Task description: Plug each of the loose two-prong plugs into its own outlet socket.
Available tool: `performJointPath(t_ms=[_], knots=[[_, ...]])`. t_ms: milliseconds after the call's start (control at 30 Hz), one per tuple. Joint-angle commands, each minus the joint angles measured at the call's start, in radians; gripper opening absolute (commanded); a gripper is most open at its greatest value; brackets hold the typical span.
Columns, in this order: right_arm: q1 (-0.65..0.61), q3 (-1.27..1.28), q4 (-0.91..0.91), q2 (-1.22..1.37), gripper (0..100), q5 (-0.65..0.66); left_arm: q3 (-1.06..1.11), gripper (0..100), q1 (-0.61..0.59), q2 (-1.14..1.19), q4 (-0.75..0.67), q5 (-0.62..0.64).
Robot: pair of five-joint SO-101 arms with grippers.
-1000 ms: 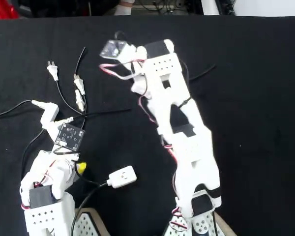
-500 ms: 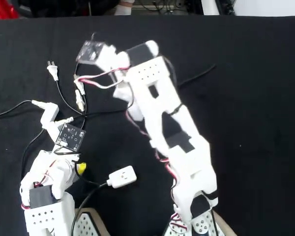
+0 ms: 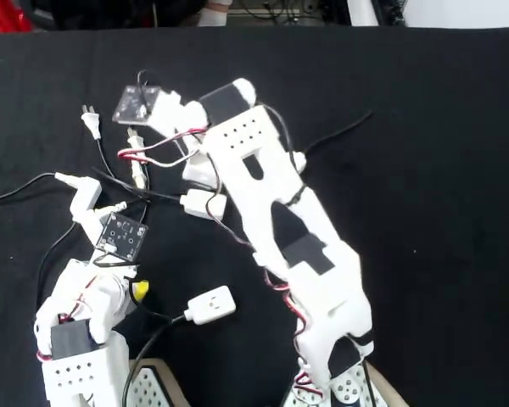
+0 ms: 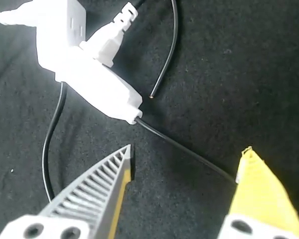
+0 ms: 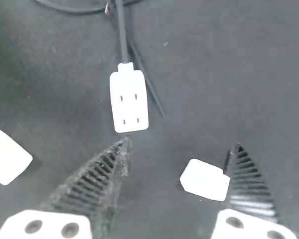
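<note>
Right wrist view: an outlet socket lies flat on the black cloth, slots up. Its long axis points away from the right gripper, cord end farthest. This gripper hangs released just before it. In high view a loose plug lies far left, prongs toward the far edge. The left gripper is spread wide over a black cord.

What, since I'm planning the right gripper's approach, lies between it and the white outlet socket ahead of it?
Nothing visible: bare black cloth separates the right gripper from the outlet socket. A small white block lies beside one fingertip, off that line.
</note>
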Motion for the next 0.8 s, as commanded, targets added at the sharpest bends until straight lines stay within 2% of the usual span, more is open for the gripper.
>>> performJointPath(t_ms=[0,167,300,400,500,633,767], knots=[[-0.06,-0.031,-0.002,-0.058,30.3,0.012,-0.015,33,-0.012,0.005,0.003,0.002],[-0.14,0.061,-0.19,0.031,30.3,0.003,-0.059,26,-0.234,-0.048,-0.04,0.192],[-0.163,0.102,-0.348,0.111,30.3,-0.175,-0.088,24,-0.441,-0.052,-0.068,0.313],[-0.172,0.131,-0.425,0.165,30.3,-0.242,-0.077,24,-0.611,-0.049,-0.132,0.4],[-0.19,0.171,-0.497,0.197,30.3,-0.253,-0.065,24,-0.76,-0.049,-0.196,0.416],[-0.241,0.232,-0.585,0.222,30.3,-0.164,-0.035,24,-0.852,-0.049,-0.259,0.414],[-0.262,0.252,-0.684,0.252,30.3,-0.124,0.002,24,-0.849,-0.049,-0.258,0.365]])
